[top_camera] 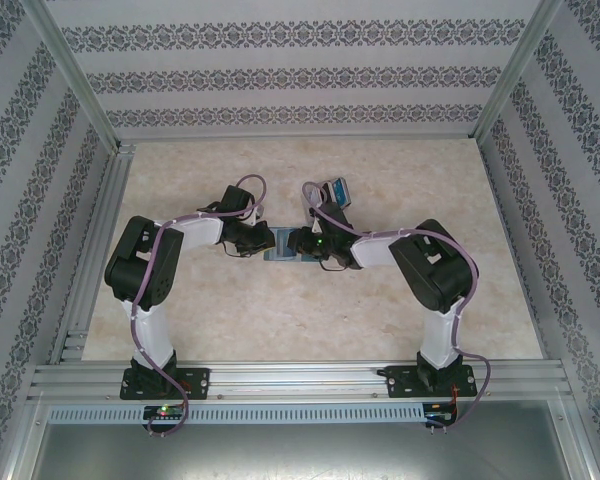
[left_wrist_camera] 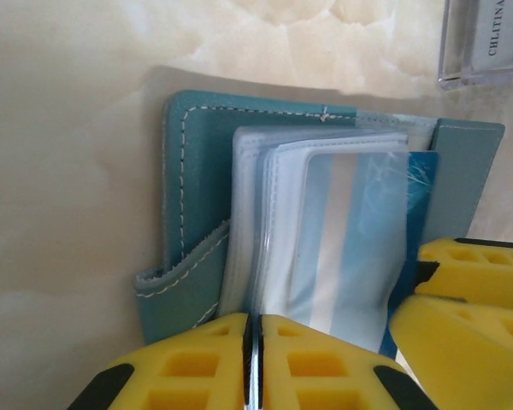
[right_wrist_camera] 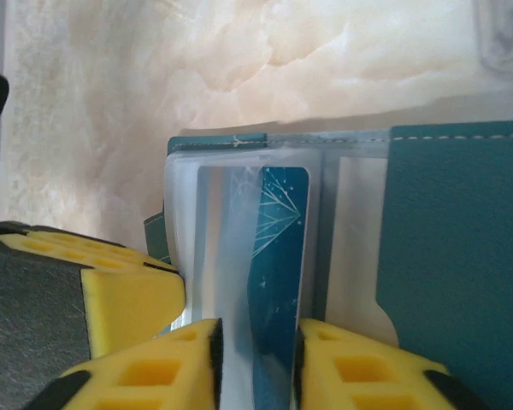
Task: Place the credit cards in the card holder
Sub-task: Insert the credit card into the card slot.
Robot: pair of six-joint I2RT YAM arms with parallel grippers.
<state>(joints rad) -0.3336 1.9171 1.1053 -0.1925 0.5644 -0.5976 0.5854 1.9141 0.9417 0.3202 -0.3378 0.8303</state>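
The teal card holder (top_camera: 281, 246) lies open on the table between both arms. My left gripper (left_wrist_camera: 254, 359) is shut on the edge of one of its clear inner sleeves (left_wrist_camera: 265, 213), beside the teal cover (left_wrist_camera: 197, 171). A blue credit card (right_wrist_camera: 282, 248) with white line art sits partly inside a clear sleeve, next to the teal cover (right_wrist_camera: 462, 256). My right gripper (right_wrist_camera: 256, 367) is open, one pad on each side of that card's near end. The card's blue edge (left_wrist_camera: 423, 196) shows past the sleeve, close to the right gripper's yellow fingers (left_wrist_camera: 470, 282).
A clear upright card stand (top_camera: 337, 190) is on the table just behind the right gripper; its corner (left_wrist_camera: 487, 43) is close to the wallet. Metal frame rails (top_camera: 100, 250) and patterned walls enclose the marble-look tabletop (top_camera: 230, 310).
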